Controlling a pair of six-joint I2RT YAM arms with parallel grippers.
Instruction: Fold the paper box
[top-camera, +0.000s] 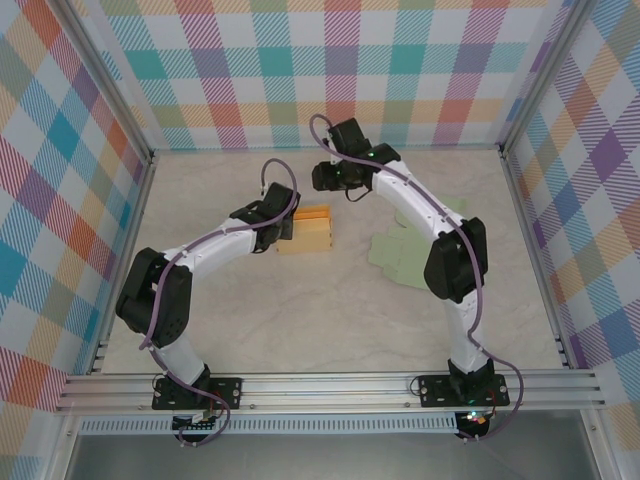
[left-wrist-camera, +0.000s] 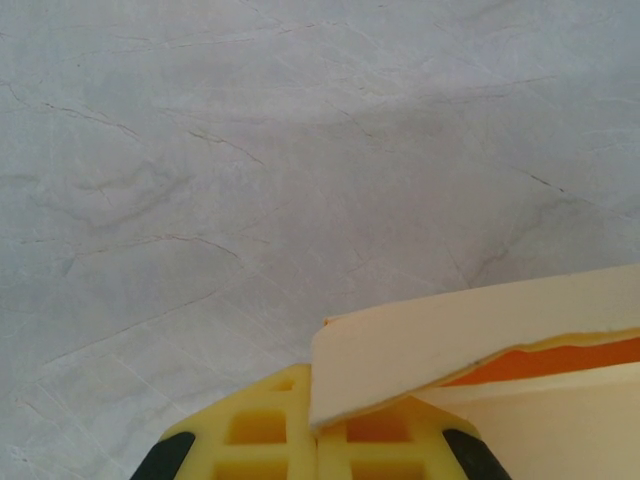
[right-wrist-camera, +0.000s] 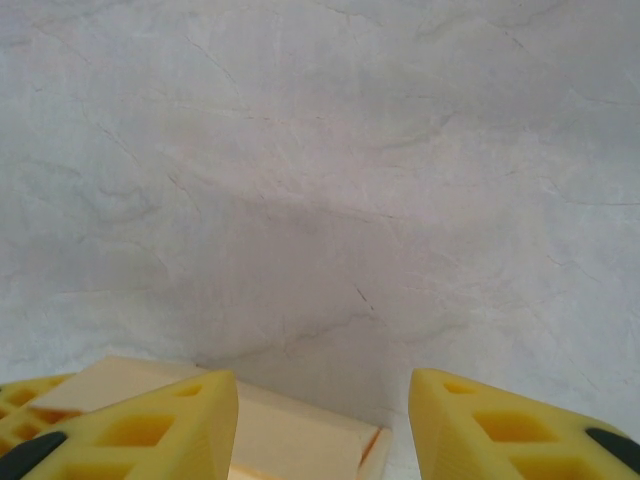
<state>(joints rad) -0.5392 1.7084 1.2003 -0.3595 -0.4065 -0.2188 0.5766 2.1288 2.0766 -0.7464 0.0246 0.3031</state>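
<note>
Top external looks steeply down from high at the near edge over the whole desk (top-camera: 330, 320), both wrist views sit close behind the left tool (left-wrist-camera: 316, 440) and right tool (right-wrist-camera: 322, 415) facing the desk, all sharing the paper box (top-camera: 305, 230).

paper box (top-camera: 305, 230): cream outside, orange inside
bench (top-camera: 330, 320): pale grey-white marble, thin dark veins
walls (top-camera: 300, 70): pastel plaid in teal, orange, pink, purple
fingers (left-wrist-camera: 255, 430): yellow, black trim
arms (top-camera: 215, 240): white, black joints, purple cables
sheet (top-camera: 395, 255), 3 o'clock of box: pale green
</note>
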